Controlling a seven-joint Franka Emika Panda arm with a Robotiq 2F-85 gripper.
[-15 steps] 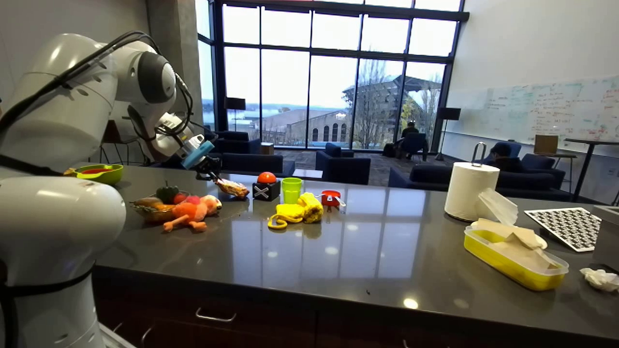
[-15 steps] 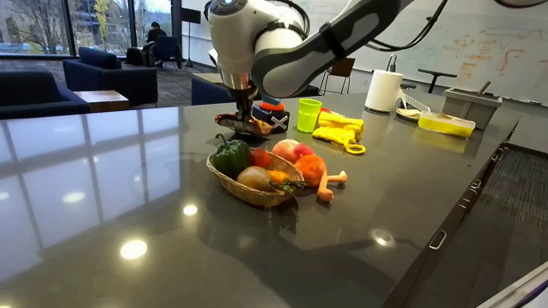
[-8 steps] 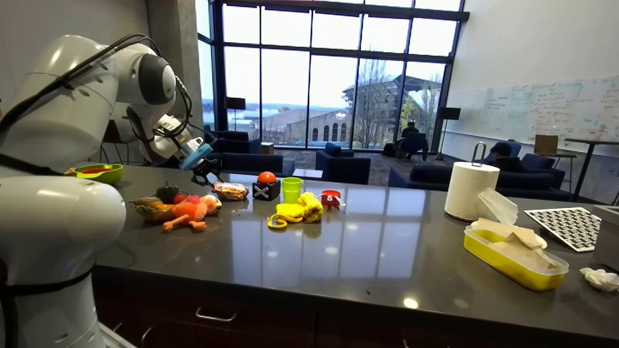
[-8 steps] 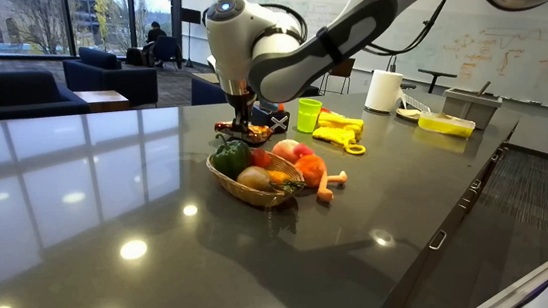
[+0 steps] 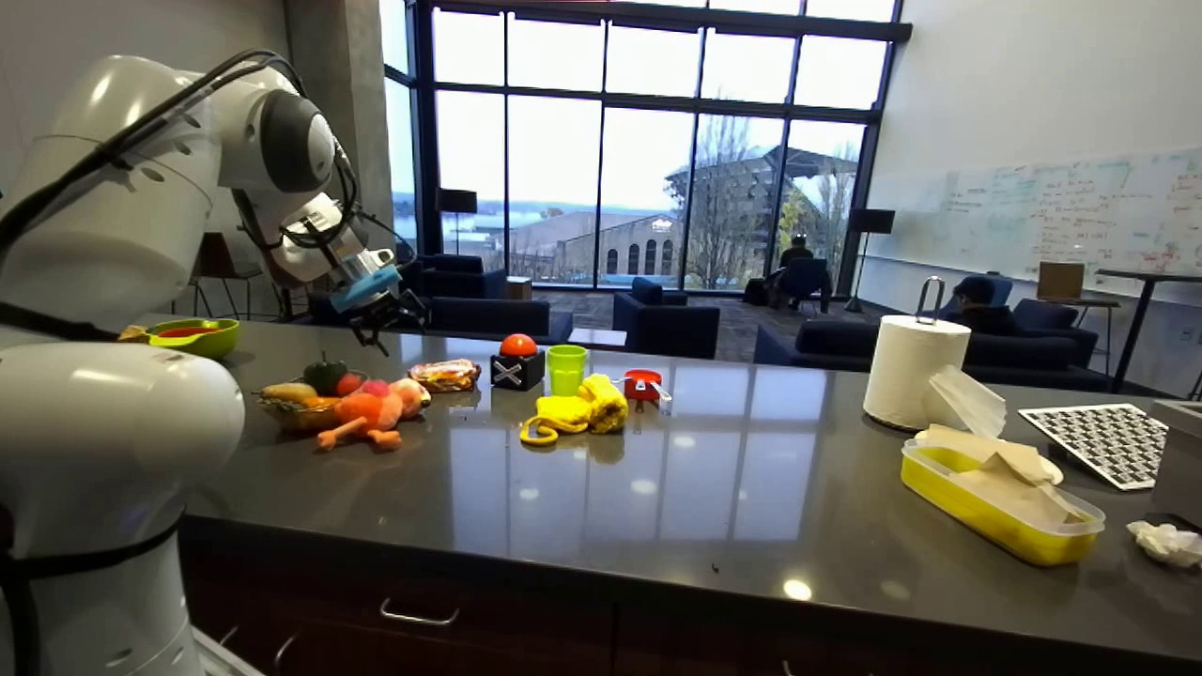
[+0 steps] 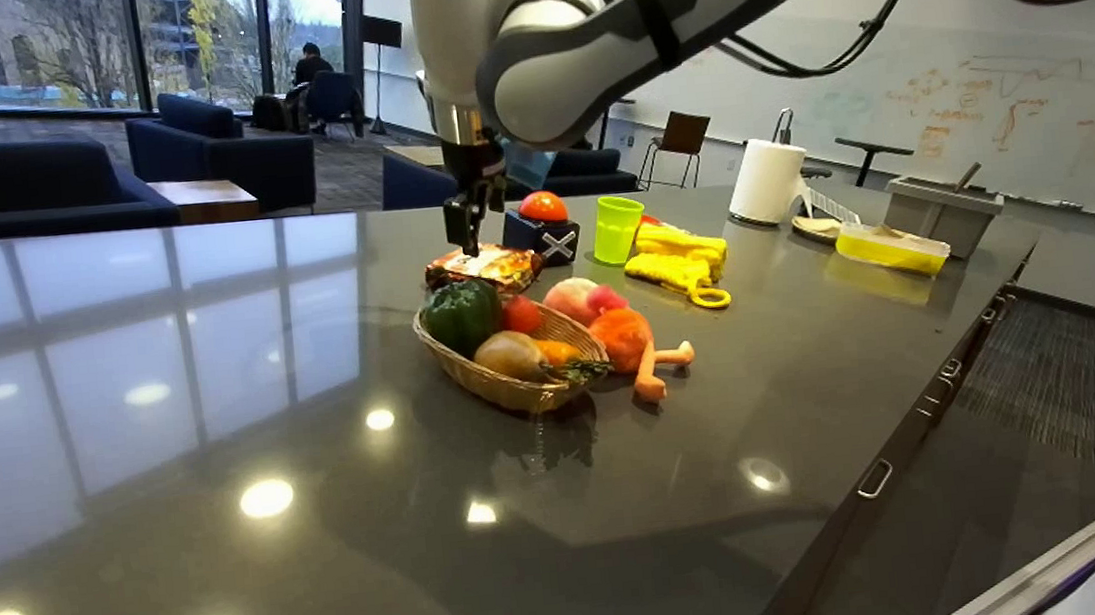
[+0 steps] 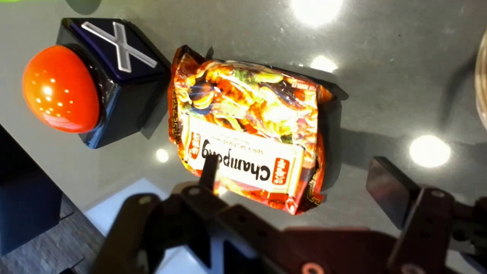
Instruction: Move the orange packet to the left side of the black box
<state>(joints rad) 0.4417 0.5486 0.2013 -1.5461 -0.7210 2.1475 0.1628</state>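
Observation:
The orange packet (image 7: 251,102) lies face up on the dark counter beside the black box (image 7: 129,110), which carries an orange dome button. In an exterior view the packet (image 5: 445,376) rests just left of the black box (image 5: 507,373), with a narrow gap. Whether their near corners touch is hard to tell in the wrist view. My gripper (image 7: 299,180) is open above the packet, fingers wide apart and holding nothing. In an exterior view the gripper (image 5: 402,340) hangs above and left of the packet. Part of the packet's printed front is covered by one finger (image 7: 209,173).
A wicker basket (image 6: 474,380) of toy vegetables and an orange plush toy (image 6: 623,340) sit close to the packet. Past the box stand a yellow-green cup (image 5: 566,369), a yellow cloth item (image 5: 592,406) and a small red pan (image 5: 643,383). A paper-towel roll (image 5: 916,371) stands farther off.
A second ago my gripper was closed on the packet, which was tilted. The fingers have since opened and let go; the packet now lies flat, and the gripper has risen and drawn back.

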